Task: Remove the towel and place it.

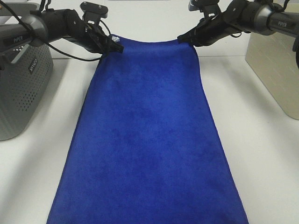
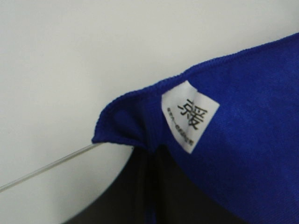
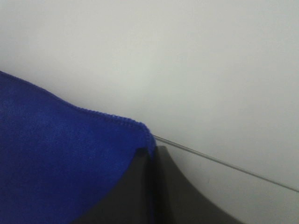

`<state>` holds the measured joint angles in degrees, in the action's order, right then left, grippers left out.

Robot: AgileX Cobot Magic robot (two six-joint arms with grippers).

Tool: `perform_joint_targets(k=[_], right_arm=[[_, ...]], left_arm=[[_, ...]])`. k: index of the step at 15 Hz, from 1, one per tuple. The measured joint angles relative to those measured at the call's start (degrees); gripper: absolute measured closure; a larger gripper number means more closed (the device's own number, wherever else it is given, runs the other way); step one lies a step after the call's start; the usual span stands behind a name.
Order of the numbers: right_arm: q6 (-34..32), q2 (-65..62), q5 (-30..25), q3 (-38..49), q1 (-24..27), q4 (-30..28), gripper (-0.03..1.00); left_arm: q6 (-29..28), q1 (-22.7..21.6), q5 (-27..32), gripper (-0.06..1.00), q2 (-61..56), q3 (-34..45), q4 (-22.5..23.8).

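**Towel spread between two grippers, far corners pinched**

Exterior high view. The towel [image 1: 147, 140] lies stretched along the middle of the worktop [image 1: 261, 149], running from the near edge toward the far edge. The left gripper [image 1: 113, 45] is clamped on its far-left corner and the right gripper [image 1: 186, 38] on its far-right corner; between them the far hem sags slightly. A grey basket [image 1: 21, 88] stands at the left edge, a beige box [image 1: 275, 70] at the right edge, both apart from the towel.

Left wrist view. The fingers [image 2: 154, 186] are closed narrowly on the corner, which bunches above them. The white tag [image 2: 189, 115] sits just beside the pinch.

Right wrist view. The fingers [image 3: 154, 186] are closed on the other corner, with the stitched hem [image 3: 107, 116] running off from the grip.

Step in hand, by judgement: the towel appears out of the basket and is being laid flat. The next move calls for lowering both corners evenly to the worktop, keeping the hem taut, then opening both grippers together.
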<state>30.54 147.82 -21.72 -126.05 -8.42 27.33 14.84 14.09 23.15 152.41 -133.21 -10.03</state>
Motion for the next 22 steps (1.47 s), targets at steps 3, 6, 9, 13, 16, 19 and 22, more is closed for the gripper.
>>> perform_joint_targets(k=[3, 6, 9, 13, 16, 19, 22], right_arm=[[0.4, 0.0, 2.1, 0.0, 0.0, 0.3, 0.95], [0.4, 0.1, 2.3, 0.0, 0.0, 0.5, 0.95], [0.4, 1.3, 2.3, 0.0, 0.0, 0.9, 0.95], [0.9, 2.1, 2.4, 0.0, 0.0, 2.3, 0.95], [1.8, 2.1, 2.4, 0.0, 0.0, 2.5, 0.90], [2.0, 2.1, 2.5, 0.0, 0.0, 2.6, 0.48], [2.0, 2.1, 2.5, 0.0, 0.0, 2.5, 0.20]], left_arm=[[0.0, 0.0, -0.5, 0.93, 0.1, 0.0, 1.0], [0.0, 0.0, -1.5, 0.93, 0.3, 0.0, 1.0], [0.0, 0.0, -2.0, 0.93, 1.5, 0.0, 1.7], [0.0, 0.0, -3.6, 0.91, 3.6, 0.0, 2.2], [0.0, 0.0, -5.8, 0.84, 4.0, 0.0, 2.2], [0.0, 0.0, -8.0, 0.51, 4.0, 0.0, 3.7], [0.0, 0.0, -8.3, 0.23, 4.0, 0.0, 5.9]])
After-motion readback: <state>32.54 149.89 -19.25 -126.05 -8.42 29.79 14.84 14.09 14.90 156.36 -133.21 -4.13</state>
